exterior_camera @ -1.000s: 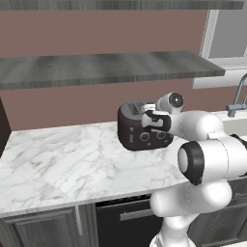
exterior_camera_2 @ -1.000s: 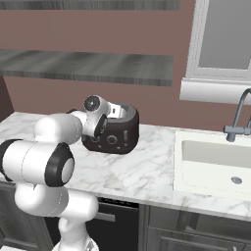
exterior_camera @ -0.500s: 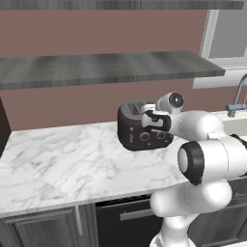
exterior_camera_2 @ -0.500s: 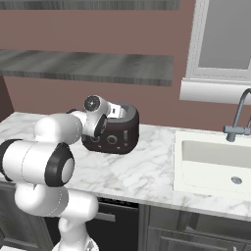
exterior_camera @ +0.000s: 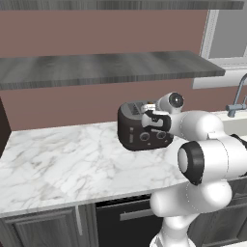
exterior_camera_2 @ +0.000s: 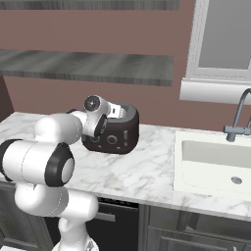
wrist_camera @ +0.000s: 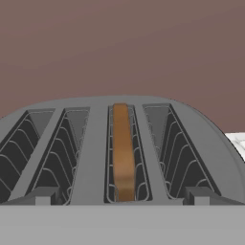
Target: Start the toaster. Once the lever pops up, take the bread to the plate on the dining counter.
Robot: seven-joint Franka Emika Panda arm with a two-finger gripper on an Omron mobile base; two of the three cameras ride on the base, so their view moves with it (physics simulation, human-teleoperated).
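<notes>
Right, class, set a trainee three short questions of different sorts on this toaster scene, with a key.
1. True or false: the bread stands in a slot of the toaster.
2. What lies to the right of the toaster along the counter? A sink; B stove; C fridge.
3. Fill in: the toaster's top has ___ slots.

Key: 1 true; 2 A; 3 four.
</notes>
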